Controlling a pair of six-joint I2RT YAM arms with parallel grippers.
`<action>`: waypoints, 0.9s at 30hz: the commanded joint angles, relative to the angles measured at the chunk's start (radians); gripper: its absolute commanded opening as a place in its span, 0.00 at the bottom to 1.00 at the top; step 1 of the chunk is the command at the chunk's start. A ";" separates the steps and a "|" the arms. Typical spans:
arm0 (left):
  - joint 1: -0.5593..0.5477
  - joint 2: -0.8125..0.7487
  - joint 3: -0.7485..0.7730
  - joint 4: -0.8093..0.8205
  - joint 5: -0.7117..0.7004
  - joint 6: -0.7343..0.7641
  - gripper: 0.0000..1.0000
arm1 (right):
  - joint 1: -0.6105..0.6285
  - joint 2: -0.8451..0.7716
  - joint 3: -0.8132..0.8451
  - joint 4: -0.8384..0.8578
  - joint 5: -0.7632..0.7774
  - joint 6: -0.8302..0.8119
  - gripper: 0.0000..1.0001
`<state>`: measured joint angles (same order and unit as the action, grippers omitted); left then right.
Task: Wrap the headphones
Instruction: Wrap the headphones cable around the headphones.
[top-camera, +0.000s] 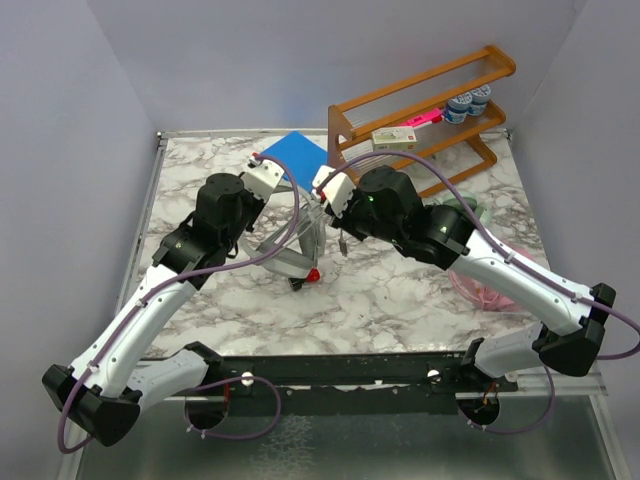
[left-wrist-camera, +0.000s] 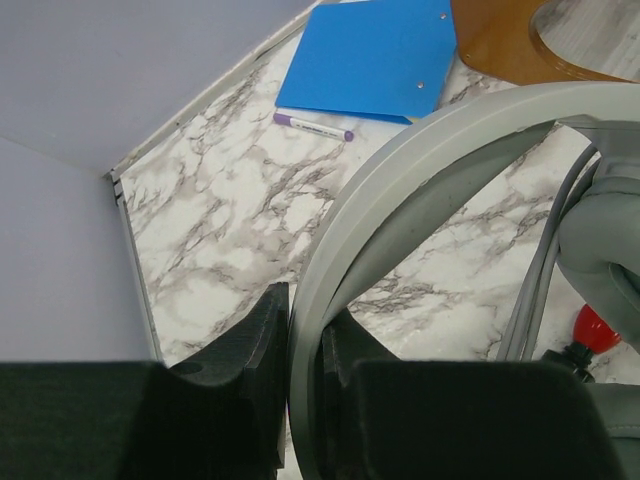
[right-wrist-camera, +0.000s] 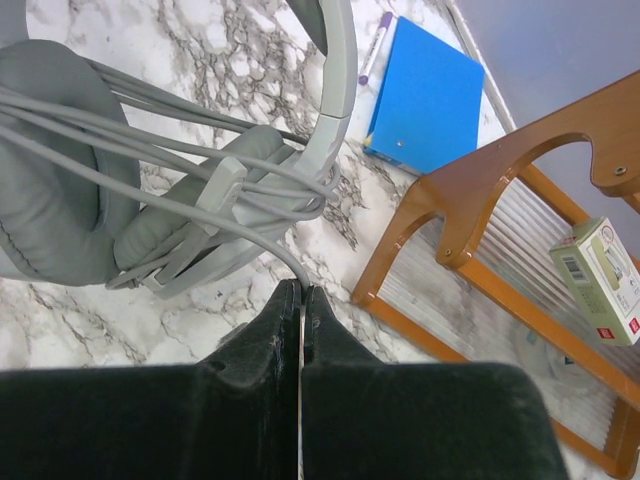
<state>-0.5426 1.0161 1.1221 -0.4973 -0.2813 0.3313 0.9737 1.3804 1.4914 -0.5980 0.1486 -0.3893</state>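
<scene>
Headphones (right-wrist-camera: 60, 200) silver-grey, padded cups (right-wrist-camera: 165, 235), cable (right-wrist-camera: 150, 135) wound across them

From above, the grey headset (top-camera: 285, 260) hangs mostly in view between the left arm (top-camera: 225, 215) and right arm (top-camera: 400, 205). The pink headset (top-camera: 480, 290) is largely hidden behind the right arm, and the mint one (top-camera: 472, 207) barely peeps over it (cups out of sight). At the right wrist, the grey cable (right-wrist-camera: 270, 250) vanishes between the pressed-together fingertips of the right gripper (right-wrist-camera: 300, 290), one ear cup (right-wrist-camera: 50, 190) is cut by the left edge, and the print on the box (right-wrist-camera: 600, 280) is too small to read.
</scene>
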 joint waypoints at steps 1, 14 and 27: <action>0.003 -0.010 0.042 0.042 0.060 -0.033 0.00 | -0.005 -0.014 0.007 0.057 0.028 -0.016 0.01; 0.003 -0.008 0.051 0.011 0.154 -0.065 0.00 | -0.004 0.007 0.005 0.142 0.067 -0.044 0.01; 0.003 -0.036 0.060 -0.015 0.201 -0.144 0.00 | -0.014 -0.011 -0.174 0.298 0.132 -0.042 0.22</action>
<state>-0.5426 1.0080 1.1328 -0.5365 -0.1413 0.2691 0.9695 1.3914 1.3319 -0.3805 0.2478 -0.4374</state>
